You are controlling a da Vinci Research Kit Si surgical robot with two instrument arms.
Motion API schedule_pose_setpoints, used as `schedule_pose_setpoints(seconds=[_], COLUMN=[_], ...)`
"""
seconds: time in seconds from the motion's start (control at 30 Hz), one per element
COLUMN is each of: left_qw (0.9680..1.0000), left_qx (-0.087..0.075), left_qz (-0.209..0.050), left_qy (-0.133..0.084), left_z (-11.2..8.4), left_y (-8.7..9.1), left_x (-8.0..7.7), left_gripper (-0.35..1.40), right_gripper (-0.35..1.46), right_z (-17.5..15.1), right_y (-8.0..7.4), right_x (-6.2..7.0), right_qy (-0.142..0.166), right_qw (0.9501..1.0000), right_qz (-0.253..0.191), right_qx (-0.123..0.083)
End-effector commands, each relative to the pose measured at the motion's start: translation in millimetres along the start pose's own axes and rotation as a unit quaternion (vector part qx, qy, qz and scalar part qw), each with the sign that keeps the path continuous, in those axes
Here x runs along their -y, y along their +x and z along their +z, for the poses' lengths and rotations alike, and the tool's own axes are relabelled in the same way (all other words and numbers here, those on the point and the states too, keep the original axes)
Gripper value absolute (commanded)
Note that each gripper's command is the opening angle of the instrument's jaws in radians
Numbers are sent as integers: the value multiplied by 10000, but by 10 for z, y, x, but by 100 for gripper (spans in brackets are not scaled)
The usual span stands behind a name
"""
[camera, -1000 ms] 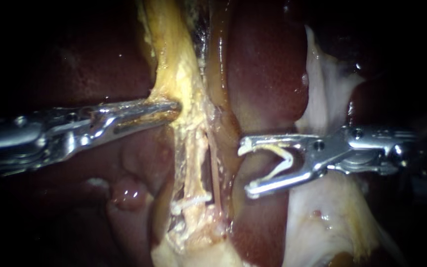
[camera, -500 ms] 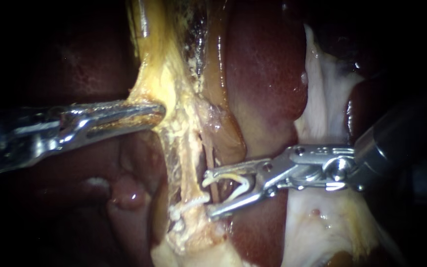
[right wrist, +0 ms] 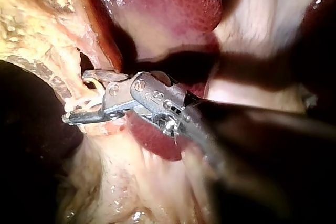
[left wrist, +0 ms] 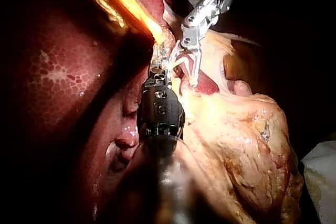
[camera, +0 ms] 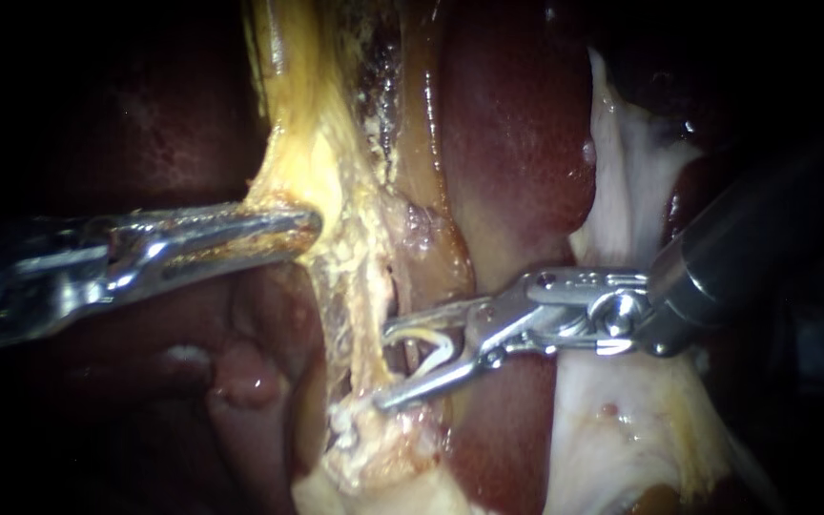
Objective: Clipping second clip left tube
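Left tube (camera: 364, 315), a pale strand beside the dark liver (camera: 517, 143), is reached at its edge by the right instrument (camera: 385, 367). Its jaws are held apart around an open clip (camera: 431, 348), just above a white clip (camera: 350, 415) on the tube. Yellowish tissue (camera: 288, 181) is clamped in the left instrument's (camera: 309, 224) jaws.

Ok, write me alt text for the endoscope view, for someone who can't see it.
The right instrument holds a pale clip between wide-apart jaws, its tips reaching the yellowish tissue that runs down the middle. The left instrument, jaws shut on that tissue higher up, holds it toward the left, with dark red liver behind.
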Motion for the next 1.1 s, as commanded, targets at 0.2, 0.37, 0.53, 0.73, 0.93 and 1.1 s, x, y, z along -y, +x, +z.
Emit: schedule_pose_setpoints(seconds=[0.2, 0.37, 0.53, 0.73, 0.93, 1.1], left_qw=[10000, 10000, 10000, 10000, 10000, 10000], left_qx=[-2, -1, 1, 2, 1, 1], left_qz=[1, 2, 3, 5, 6, 7], left_qy=[4, 4, 0, -2, 1, 2], left_z=[2, 3, 5, 5, 6, 6], left_y=[1, 2, 2, 3, 3, 3], left_x=[-1, -2, -2, -2, -3, -4], left_gripper=[-35, -35, -35, -35, -35, -35], right_gripper=[52, 51, 47, 18, -35, -35], right_z=[18, 34, 47, 47, 32, 31], right_y=[3, 1, -4, -7, -4, -8], right_x=[1, -1, -2, -2, -3, -8], right_qy=[256, 337, 344, 349, 272, 270], right_qw=[9996, 9994, 9994, 9994, 9994, 9994], right_qz=[32, 16, 10, 30, 171, 193], right_qx=[-70, -87, -80, -73, -118, -113])
